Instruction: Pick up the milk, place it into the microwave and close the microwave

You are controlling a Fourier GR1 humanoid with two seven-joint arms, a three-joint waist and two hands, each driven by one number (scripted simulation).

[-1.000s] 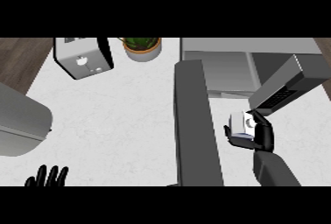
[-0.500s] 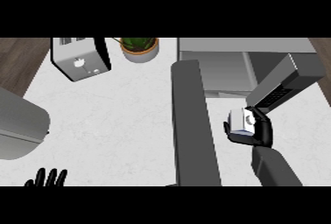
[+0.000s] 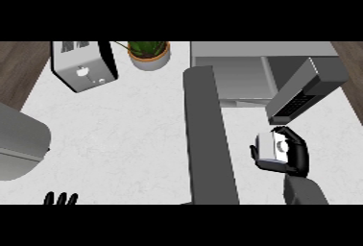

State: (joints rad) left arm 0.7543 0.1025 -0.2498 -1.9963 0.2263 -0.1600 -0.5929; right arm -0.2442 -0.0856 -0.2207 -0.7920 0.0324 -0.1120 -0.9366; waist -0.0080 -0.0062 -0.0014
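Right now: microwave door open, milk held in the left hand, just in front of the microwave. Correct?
One thing is off: the milk is in the right hand, not the left. The head view shows that hand curled round it in front of the microwave, whose door is open. The left hand rests open at the lower left edge and holds nothing.

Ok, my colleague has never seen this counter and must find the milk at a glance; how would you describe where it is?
Start at the open microwave on the counter's far right, with its door swung out toward the viewer. Just right of that door, the robot's right hand is curled round the milk. It is a small pale carton, the only thing being held; the toaster and potted plant stand far left.
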